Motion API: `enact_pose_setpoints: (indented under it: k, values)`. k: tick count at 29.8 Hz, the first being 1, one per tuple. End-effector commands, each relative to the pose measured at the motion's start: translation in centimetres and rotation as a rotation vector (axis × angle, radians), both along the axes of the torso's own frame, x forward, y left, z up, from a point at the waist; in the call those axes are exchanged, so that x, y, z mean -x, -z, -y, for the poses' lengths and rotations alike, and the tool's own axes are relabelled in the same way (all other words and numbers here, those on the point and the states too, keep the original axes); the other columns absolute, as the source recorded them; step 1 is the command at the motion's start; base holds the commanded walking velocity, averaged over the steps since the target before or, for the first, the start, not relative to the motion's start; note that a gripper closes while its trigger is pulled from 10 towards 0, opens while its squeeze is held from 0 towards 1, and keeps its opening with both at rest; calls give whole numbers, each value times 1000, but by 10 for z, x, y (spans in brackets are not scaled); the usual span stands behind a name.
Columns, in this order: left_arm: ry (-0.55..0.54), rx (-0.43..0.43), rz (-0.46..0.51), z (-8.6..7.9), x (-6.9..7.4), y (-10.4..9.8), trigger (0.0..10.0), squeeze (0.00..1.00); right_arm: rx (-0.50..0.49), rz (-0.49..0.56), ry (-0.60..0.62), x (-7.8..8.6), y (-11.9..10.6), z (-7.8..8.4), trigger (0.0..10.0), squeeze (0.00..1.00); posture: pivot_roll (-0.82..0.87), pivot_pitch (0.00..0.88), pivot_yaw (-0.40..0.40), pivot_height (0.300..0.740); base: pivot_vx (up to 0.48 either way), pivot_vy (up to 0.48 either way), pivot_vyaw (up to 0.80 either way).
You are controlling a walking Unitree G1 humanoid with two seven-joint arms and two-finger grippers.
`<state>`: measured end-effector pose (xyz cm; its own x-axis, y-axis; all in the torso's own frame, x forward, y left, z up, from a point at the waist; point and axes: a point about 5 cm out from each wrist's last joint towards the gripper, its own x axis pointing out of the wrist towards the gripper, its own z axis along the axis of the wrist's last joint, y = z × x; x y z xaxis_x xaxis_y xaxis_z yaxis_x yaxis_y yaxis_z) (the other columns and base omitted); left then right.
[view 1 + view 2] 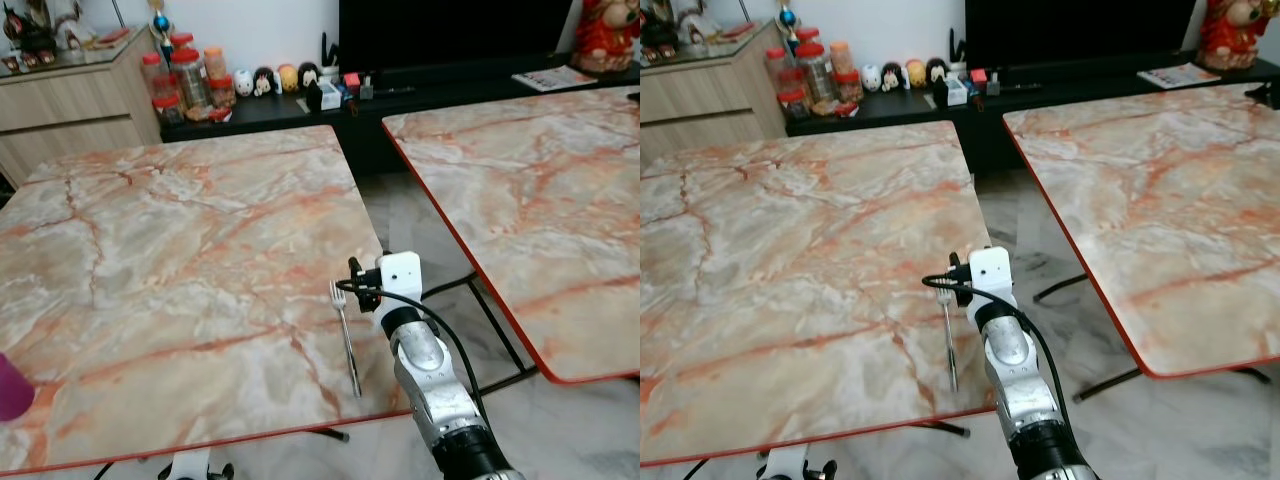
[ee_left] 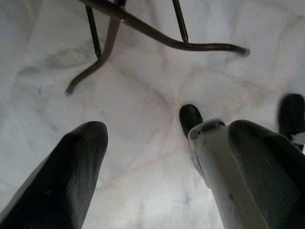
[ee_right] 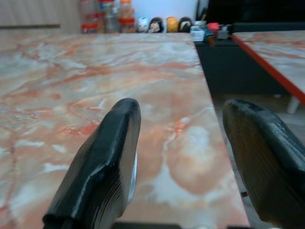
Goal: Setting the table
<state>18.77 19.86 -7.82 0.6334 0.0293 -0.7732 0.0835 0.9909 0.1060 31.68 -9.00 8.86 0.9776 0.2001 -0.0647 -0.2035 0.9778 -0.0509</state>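
A fork (image 1: pixel 346 338) is seen lying on the tabletop (image 1: pixel 180 260), apparently just beside the right gripper (image 3: pixel 181 157), whose fingers (image 3: pixel 102 167) are spread and empty.

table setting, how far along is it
Barely started. Done: one fork lies flat near the right edge of the near table. In hand: nothing; the right tool hovers open over that edge beside the fork, and the left tool hangs open over the floor. Left: no plates or other cutlery are on either table.

Right end effector (image 3: pixel 181 157) parted, left end effector (image 2: pixel 167 176) parted
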Motion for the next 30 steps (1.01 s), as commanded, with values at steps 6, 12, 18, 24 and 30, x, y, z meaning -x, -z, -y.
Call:
enact_pose_setpoints:
  k: [6,12,18,24,30]
  values:
    - [-11,-2,-16,-3,6,2,10000,0,-14,20,-8,-3,-8,-4,10000,0,-22,0,81,736,0,0,0]
    - [-12,-6,-17,-4,6,2,10000,0,-22,22,-4,-3,-8,-5,10000,0,-21,0,83,736,0,0,0]
    - [-10,-9,-19,-5,6,2,10000,0,-28,22,-3,-2,-8,-5,10000,0,-21,0,85,736,0,0,0]
    - [-2,-1,-25,-3,6,3,10000,0,-26,12,3,-2,-5,-3,10000,0,-21,0,85,736,0,0,0]
    - [20,-7,-35,1,7,4,10000,0,-36,10,17,-3,-5,0,10000,0,-25,0,84,736,0,0,0]
